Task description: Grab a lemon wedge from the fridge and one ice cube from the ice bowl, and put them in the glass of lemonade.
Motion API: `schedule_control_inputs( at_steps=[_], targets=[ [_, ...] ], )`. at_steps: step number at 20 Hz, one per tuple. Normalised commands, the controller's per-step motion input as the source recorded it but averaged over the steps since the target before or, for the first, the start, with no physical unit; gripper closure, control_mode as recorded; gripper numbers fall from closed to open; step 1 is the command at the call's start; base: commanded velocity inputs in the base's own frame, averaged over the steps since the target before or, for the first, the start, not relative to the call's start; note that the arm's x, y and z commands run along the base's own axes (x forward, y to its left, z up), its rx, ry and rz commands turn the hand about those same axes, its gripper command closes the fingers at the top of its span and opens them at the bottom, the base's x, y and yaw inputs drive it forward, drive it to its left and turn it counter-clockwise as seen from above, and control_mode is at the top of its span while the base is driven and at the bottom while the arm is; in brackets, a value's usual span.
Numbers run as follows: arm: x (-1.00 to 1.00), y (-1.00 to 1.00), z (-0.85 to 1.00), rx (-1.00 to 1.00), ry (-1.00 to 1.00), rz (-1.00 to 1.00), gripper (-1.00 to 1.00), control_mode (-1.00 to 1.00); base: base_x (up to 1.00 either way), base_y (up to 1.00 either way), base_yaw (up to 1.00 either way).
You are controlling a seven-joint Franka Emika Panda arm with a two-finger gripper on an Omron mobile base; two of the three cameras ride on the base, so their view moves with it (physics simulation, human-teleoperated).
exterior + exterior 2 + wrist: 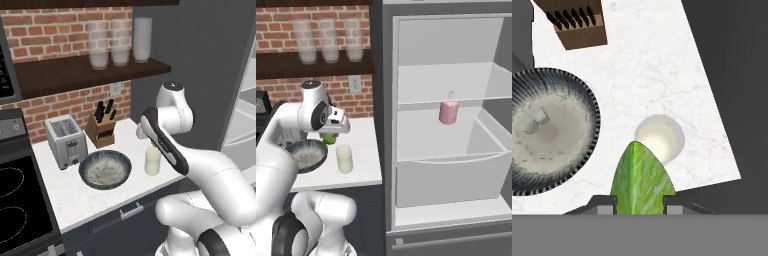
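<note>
A silver toaster (66, 140) and a wooden knife block (102, 127) are set on the worktop (75, 192). Three frosted glasses (120, 42) are lined up on the shelf (60, 72).

Even soft rendered light, faint shadows, slightly coarse.

Bare white marble counter (662, 75) lies open around the short clear tumbler of pale liquid (660, 138), towards the right edge. The wide dark grey ice bowl (552, 130) stands near on its left, and the wooden knife block (579, 22) and silver two-slot toaster (66, 141) crowd the back edge.
</note>
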Motion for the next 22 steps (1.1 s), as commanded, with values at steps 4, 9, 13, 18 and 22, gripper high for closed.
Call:
schedule_control_inputs(
  at_steps=[4, 9, 13, 18, 22],
  targets=[
    [0.06, -0.01, -0.24, 0.00, 0.04, 0.00, 1.00, -1.00, 0.00, 0.00, 0.00],
    [0.19, -0.04, -0.28, 0.00, 0.09, 0.00, 1.00, -1.00, 0.00, 0.00, 0.00],
    [0.06, -0.05, -0.09, 0.00, 0.01, 0.00, 1.00, -1.00, 0.00, 0.00, 0.00],
    [0.03, -0.09, -0.01, 0.00, 0.00, 0.00, 1.00, -1.00, 0.00, 0.00, 0.00],
    [0.04, -0.08, -0.10, 0.00, 0.00, 0.00, 1.00, -1.00, 0.00, 0.00, 0.00]
  ],
)
